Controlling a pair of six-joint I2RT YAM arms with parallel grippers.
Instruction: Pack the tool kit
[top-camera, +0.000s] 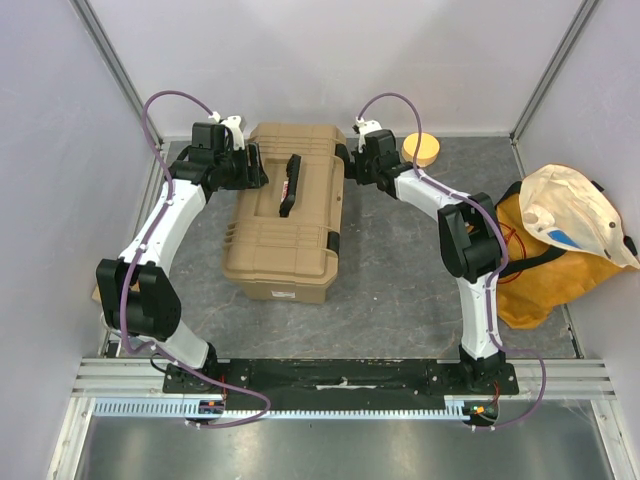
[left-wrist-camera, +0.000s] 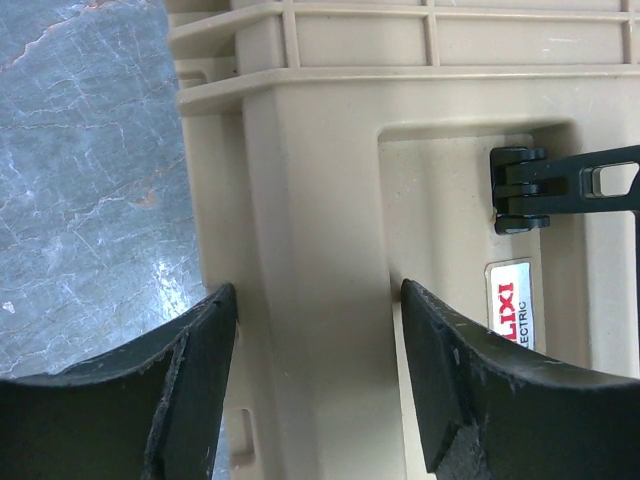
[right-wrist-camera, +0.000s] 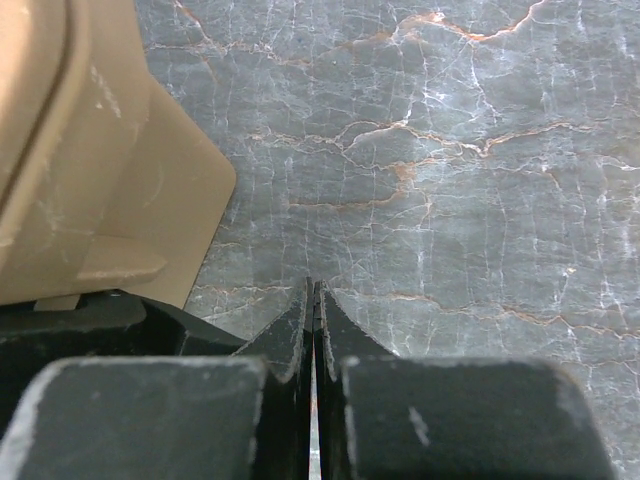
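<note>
**Closed toolbox flanked by both grippers**

The large tan ribbed plastic toolbox (top-camera: 285, 215) sits with its lid shut on the grey marbled tabletop (top-camera: 400, 270), and its black top handle (top-camera: 291, 185) lies along the lid. Right of the toolbox slumps an orange-yellow fabric bag (top-camera: 525, 290) with a cream cloth (top-camera: 575, 215) over it. At the toolbox's far left side, the left gripper (left-wrist-camera: 318, 300) holds its fingers wide, straddling a raised tan rib of the wall with a narrow gap on either side. At the far right side, the right gripper (right-wrist-camera: 314, 290) has its fingers pressed together on nothing, above bare tabletop. Beyond the toolbox's far right corner lies a round yellow disc (top-camera: 422, 148).
</note>
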